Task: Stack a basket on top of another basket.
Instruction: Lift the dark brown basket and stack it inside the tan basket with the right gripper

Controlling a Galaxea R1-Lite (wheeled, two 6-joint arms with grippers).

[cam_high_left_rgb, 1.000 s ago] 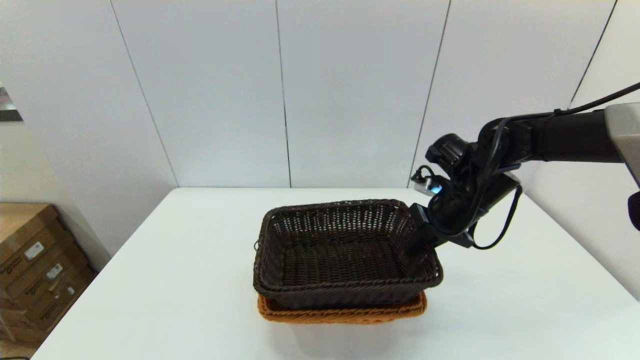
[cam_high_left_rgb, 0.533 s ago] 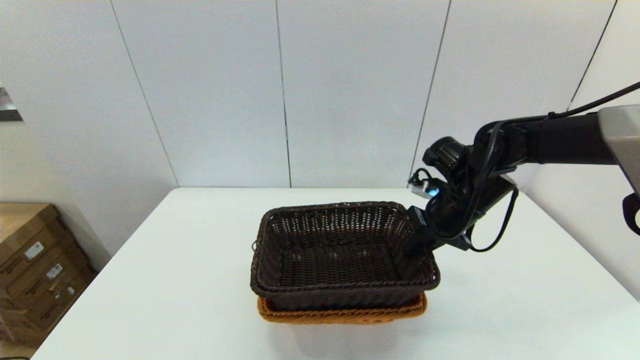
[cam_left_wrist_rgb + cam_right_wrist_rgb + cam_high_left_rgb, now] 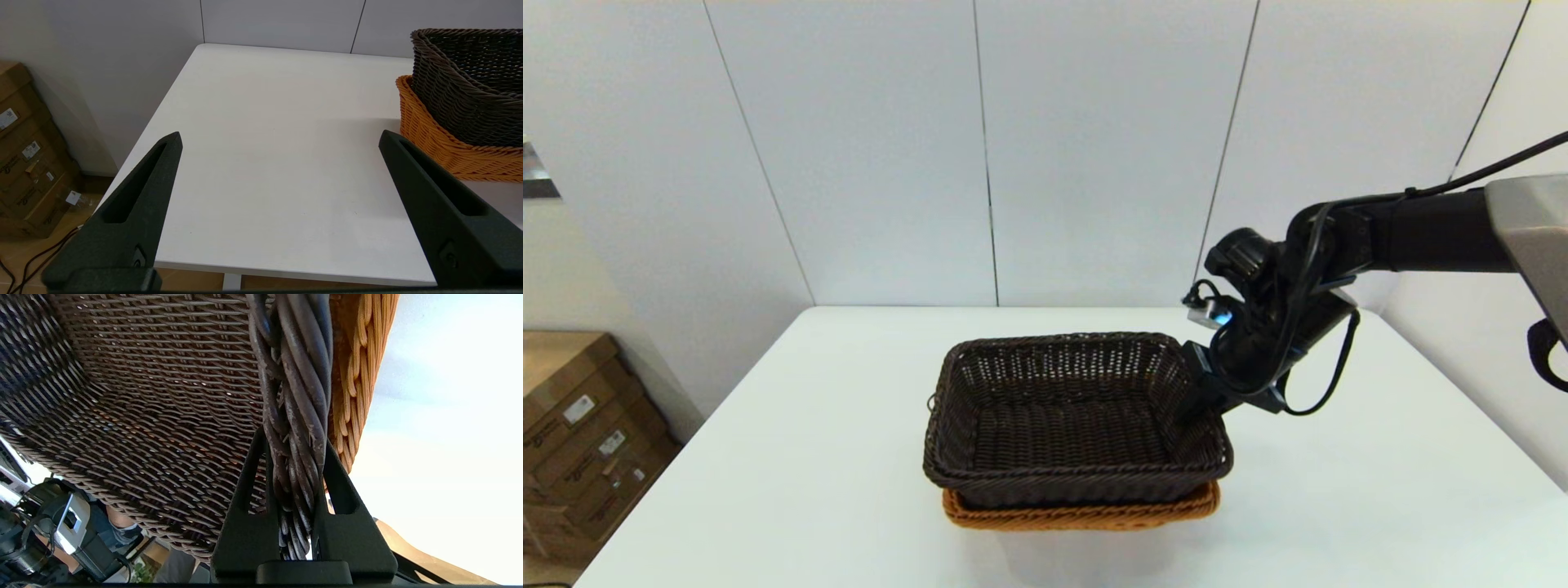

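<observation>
The dark brown basket (image 3: 1074, 420) sits over the orange-tan basket (image 3: 1086, 514), a little skewed toward the left and not fully sunk in. My right gripper (image 3: 1199, 402) is shut on the dark basket's right rim. In the right wrist view its two fingers (image 3: 245, 522) pinch the braided rim (image 3: 296, 396), with the orange-tan basket (image 3: 355, 375) just beyond. The left gripper (image 3: 280, 139) hangs open over bare table off to the left of the baskets; its view shows the dark brown basket (image 3: 470, 81) nested in the orange-tan basket (image 3: 433, 139).
The white table (image 3: 809, 457) spreads around the baskets on all sides. Grey wall panels (image 3: 1094, 147) rise behind its far edge. Cardboard boxes (image 3: 580, 441) stand on the floor left of the table.
My right gripper has carried the dark brown basket slightly leftward and lower, so slightly more of the orange-tan basket's left front corner is covered by its overhang.
</observation>
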